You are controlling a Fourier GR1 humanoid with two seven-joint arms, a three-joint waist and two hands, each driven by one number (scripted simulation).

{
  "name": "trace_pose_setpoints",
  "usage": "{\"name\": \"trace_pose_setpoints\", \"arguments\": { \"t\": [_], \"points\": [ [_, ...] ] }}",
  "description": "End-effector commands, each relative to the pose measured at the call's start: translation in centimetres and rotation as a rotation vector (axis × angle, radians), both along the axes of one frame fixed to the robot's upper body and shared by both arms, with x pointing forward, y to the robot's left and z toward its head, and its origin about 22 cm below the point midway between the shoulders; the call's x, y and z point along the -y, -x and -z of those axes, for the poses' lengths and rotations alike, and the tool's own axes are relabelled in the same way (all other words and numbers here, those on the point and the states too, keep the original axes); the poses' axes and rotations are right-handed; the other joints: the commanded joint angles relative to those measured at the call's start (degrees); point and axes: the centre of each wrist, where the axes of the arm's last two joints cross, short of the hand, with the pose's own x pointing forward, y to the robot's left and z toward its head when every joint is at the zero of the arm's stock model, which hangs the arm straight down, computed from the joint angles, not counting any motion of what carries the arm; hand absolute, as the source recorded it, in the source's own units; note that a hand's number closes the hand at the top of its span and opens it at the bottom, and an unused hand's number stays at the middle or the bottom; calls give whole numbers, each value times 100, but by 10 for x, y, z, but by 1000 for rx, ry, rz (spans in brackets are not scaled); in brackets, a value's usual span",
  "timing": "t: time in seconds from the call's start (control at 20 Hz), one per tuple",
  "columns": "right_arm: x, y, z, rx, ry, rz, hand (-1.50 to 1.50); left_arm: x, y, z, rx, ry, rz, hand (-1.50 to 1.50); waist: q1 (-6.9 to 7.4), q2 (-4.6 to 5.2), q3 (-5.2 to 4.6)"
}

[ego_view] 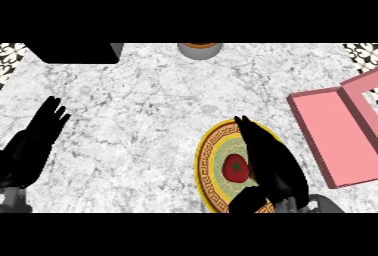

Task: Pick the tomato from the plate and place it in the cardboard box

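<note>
My right hand (269, 165) lies over the plate (209, 165), fingers straight and stretched toward the far side of the counter, holding nothing. Its thumb (247, 201) sticks out near the plate's near edge. The tomato (235, 168) sits in the middle of the plate, red with a dark stem spot, just beside the left edge of my fingers; I cannot tell whether they touch it. The plate has a gold patterned rim and a pale green center, and my hand covers its right part.

My left hand (33, 142) rests at the left edge of the view, open, fingers up, well apart from the plate.

To the right of the plate lies the box (336, 135), pink, open, with its flap (365, 90) raised at the far right; it runs out of the view. It is near my right hand but apart from it.

On the far edge of the marble counter (140, 125) I see a grey cup (199, 50) with an orange top and, further left, a black block (77, 52).
</note>
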Motion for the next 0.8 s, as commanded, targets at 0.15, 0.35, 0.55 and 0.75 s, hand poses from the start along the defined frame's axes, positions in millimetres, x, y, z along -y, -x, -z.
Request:
{"name": "trace_pose_setpoints", "arguments": {
  "t": [0.15,0.35,0.55,0.75],
  "points": [
    [-21,1,-1,-94,115,73,-150,14,-3,-2,-1,2,4,0,-24,-5,0],
    [-5,-13,9,-112,133,86,-150,-2,2,-5,-5,17,1,0,-22,-4,2],
    [-2,-34,14,-135,146,100,-150,2,8,1,-2,19,12,0,18,-1,2],
    [-16,-24,28,-141,188,122,-150,3,7,-4,-4,-8,-2,0,-5,-7,2]
  ]
}}
